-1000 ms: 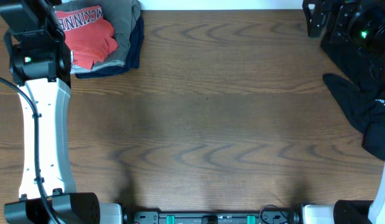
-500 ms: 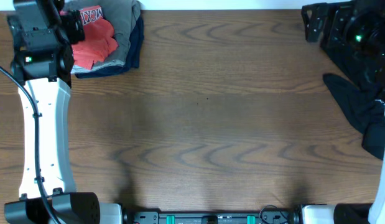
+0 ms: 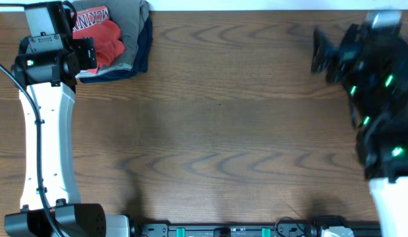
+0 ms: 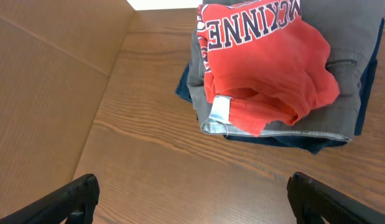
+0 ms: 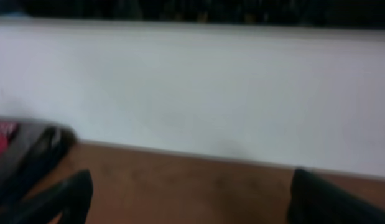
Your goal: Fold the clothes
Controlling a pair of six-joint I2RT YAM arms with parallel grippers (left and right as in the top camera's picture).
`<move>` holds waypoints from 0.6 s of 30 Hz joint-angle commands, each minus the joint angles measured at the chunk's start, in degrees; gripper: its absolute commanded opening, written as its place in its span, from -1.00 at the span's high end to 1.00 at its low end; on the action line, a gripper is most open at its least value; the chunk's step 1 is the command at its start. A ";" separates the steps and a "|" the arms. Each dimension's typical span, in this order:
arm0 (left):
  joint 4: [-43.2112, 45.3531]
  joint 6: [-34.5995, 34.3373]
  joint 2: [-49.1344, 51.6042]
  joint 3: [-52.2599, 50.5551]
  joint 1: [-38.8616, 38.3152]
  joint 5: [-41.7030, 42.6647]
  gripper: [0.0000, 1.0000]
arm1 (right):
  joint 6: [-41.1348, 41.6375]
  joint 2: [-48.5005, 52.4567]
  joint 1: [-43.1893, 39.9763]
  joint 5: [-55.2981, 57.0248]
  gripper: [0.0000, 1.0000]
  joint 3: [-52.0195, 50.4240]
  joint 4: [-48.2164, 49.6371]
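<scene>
1. The left gripper (image 4: 192,202) stands wide open and holds nothing. In its wrist view only the two dark fingertips show, at the lower corners, with bare wooden table (image 4: 155,168) between them.
2. Just beyond it, in the far left corner of the table, lies a stack of clothes. On top is the coral-red T-shirt (image 4: 267,68), folded but a little rumpled. Its white-and-navy lettering (image 4: 251,22) is on the far side and a pale label (image 4: 220,109) shows at the near edge. Under it lie a grey garment (image 4: 360,56) and a navy garment (image 4: 307,144).
3. The right gripper (image 3: 327,57) is also wide open and empty. It hangs over the far right part of the table, well apart from the stack.
4. As I judge it, the T-shirt is already done and stacked, so the work is now between two garments. The next move calls for finding a piece that is not yet folded. That piece should go on the bare middle of the table, where both grippers can reach its edges.
5. The left wrist view shows the label and the three layers clearly, while in the overhead view the left arm hides part of the stack.
6. Only the overhead view shows both arms and how far they are from each other.
7. The right wrist view is blurred. It gives a white wall (image 5: 192,93), a strip of table and a dark and red patch at the left edge; this is perhaps the stack, but I cannot tell.
8. A loose dark garment lies on the right side of the table, and in the overhead view the right arm covers the right edge of the table.
</scene>
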 commanded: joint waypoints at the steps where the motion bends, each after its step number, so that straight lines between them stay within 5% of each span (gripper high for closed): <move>1: -0.17 -0.13 0.07 0.07 0.20 -0.31 -0.96 | 0.63 -8.28 -0.79 -1.09 -0.99 -15.28 6.88; 10: -0.15 -0.13 0.07 0.07 0.20 -0.31 -0.96 | 0.61 -30.82 -1.46 -0.39 -0.99 -42.82 14.14; 18: -0.17 -0.13 0.07 0.07 0.20 -0.31 -0.96 | 0.61 -45.94 -1.46 -0.22 -0.99 -56.26 14.14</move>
